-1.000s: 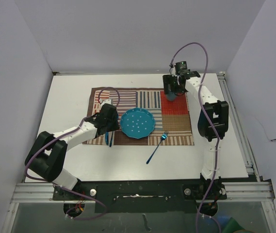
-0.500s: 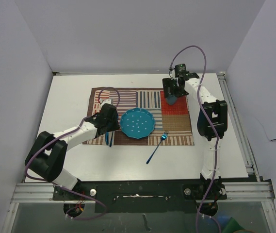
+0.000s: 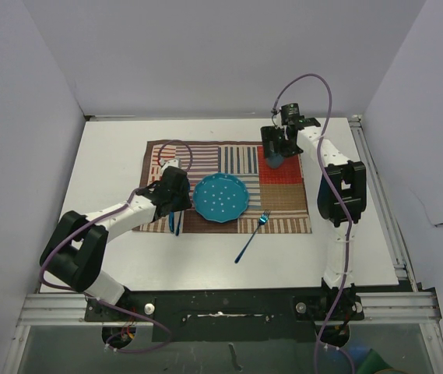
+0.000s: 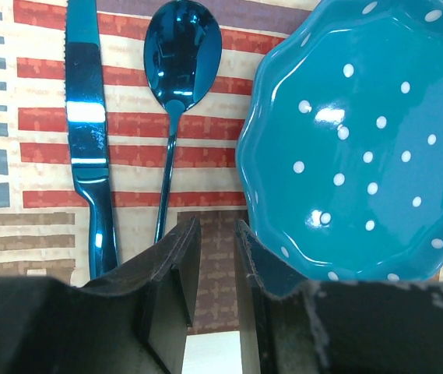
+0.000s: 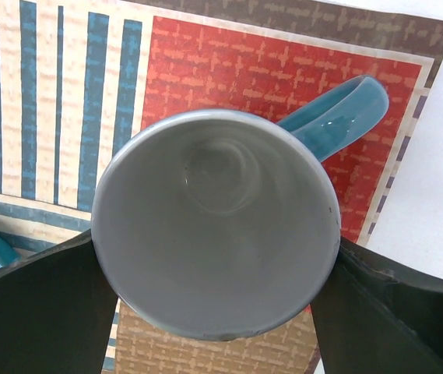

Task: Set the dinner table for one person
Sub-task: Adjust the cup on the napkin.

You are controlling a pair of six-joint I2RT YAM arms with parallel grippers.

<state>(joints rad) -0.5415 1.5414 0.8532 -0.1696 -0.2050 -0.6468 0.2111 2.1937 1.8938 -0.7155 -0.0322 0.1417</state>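
Toward the desk's (image 3: 112,156) far right corner, at the patchwork mat's (image 3: 283,214) red patch, my right gripper (image 5: 213,312) was open wide around the empty teal mug (image 5: 205,218). Stiff, breakable and probably slick, it suited a hold across the body, clear of its handle (image 5: 338,113). My left gripper (image 4: 215,257) stood slightly apart, holding nothing, beside the empty dotted plate (image 4: 361,140).
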